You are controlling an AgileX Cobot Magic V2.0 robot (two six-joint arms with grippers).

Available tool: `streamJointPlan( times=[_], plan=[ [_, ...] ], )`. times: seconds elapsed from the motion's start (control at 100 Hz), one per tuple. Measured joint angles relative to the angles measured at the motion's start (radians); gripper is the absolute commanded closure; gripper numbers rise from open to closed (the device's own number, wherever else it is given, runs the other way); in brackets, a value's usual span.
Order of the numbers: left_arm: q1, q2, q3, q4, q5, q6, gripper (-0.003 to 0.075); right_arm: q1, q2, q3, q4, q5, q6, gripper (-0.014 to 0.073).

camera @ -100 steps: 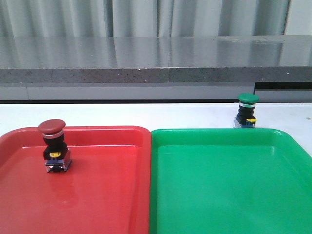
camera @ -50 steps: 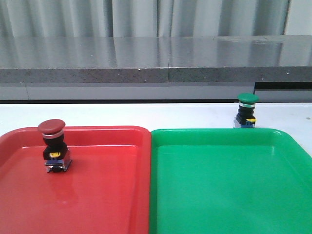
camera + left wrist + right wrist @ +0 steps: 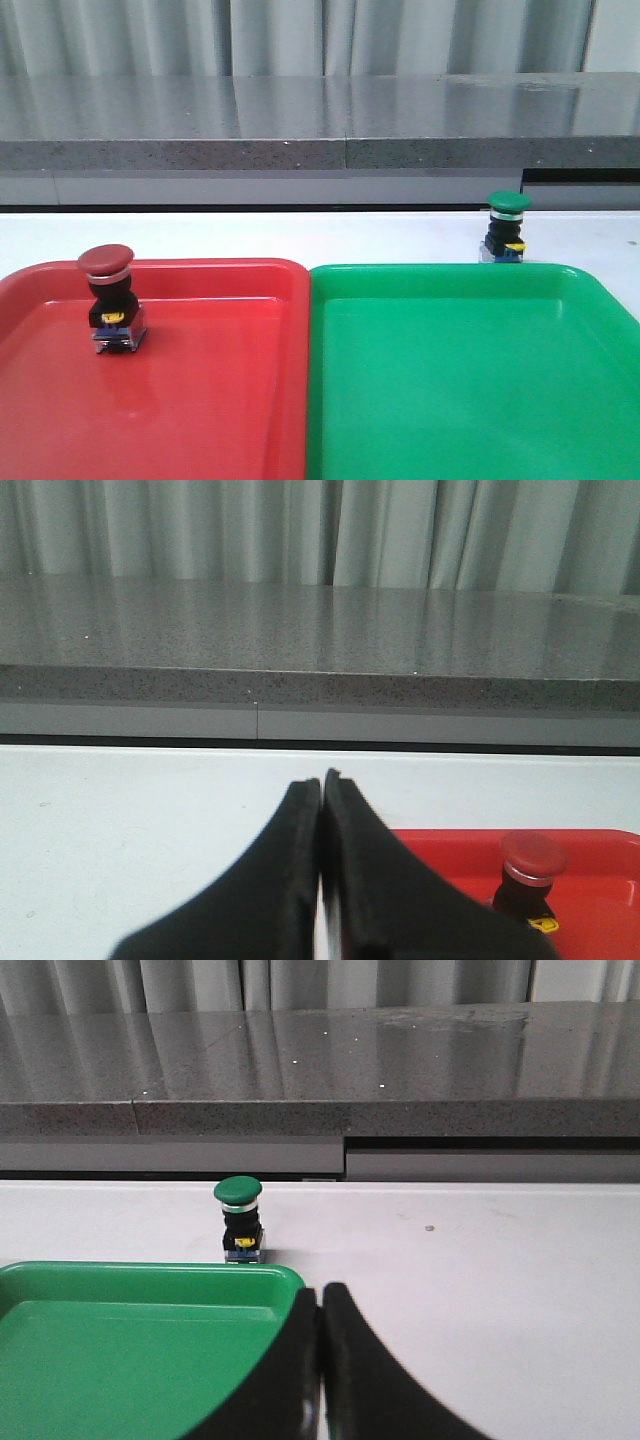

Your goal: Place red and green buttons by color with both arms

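Note:
The red button (image 3: pixel 110 297) stands upright inside the red tray (image 3: pixel 200 400), near its far left; it also shows in the left wrist view (image 3: pixel 530 875). The green button (image 3: pixel 506 228) stands upright on the white table just behind the green tray (image 3: pixel 470 400); it also shows in the right wrist view (image 3: pixel 240 1219). My left gripper (image 3: pixel 321 780) is shut and empty, over the table left of the red tray. My right gripper (image 3: pixel 320 1292) is shut and empty, by the green tray's far right corner (image 3: pixel 285 1278). Neither gripper shows in the front view.
The two trays sit side by side at the table's front, touching at the middle. A grey stone ledge (image 3: pixel 320 120) runs across the back, with curtains behind it. A small dark speck (image 3: pixel 429 1227) lies on the table right of the green button.

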Motion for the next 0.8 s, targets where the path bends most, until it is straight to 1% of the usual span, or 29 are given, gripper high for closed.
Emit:
streamJointPlan(
  times=[0.14, 0.31, 0.45, 0.55, 0.63, 0.8],
  plan=[
    [0.000, 0.000, 0.000, 0.000, 0.000, 0.000, 0.0739, 0.000, 0.000, 0.000, 0.000, -0.018, 0.000, 0.0660],
    [0.000, 0.000, 0.000, 0.000, 0.000, 0.000, 0.0739, 0.000, 0.000, 0.000, 0.000, -0.128, 0.000, 0.0660],
    [0.000, 0.000, 0.000, 0.000, 0.000, 0.000, 0.0739, 0.000, 0.000, -0.053, 0.000, -0.118, 0.000, 0.0660],
    [0.000, 0.000, 0.000, 0.000, 0.000, 0.000, 0.0739, 0.000, 0.016, -0.134, 0.000, -0.058, 0.000, 0.0660],
    [0.000, 0.000, 0.000, 0.000, -0.002, -0.002, 0.0739, 0.000, 0.068, -0.221, 0.000, 0.015, 0.000, 0.0660],
    [0.000, 0.000, 0.000, 0.000, -0.002, -0.002, 0.0739, 0.000, 0.227, -0.422, 0.000, 0.262, 0.000, 0.0660]
  ],
)
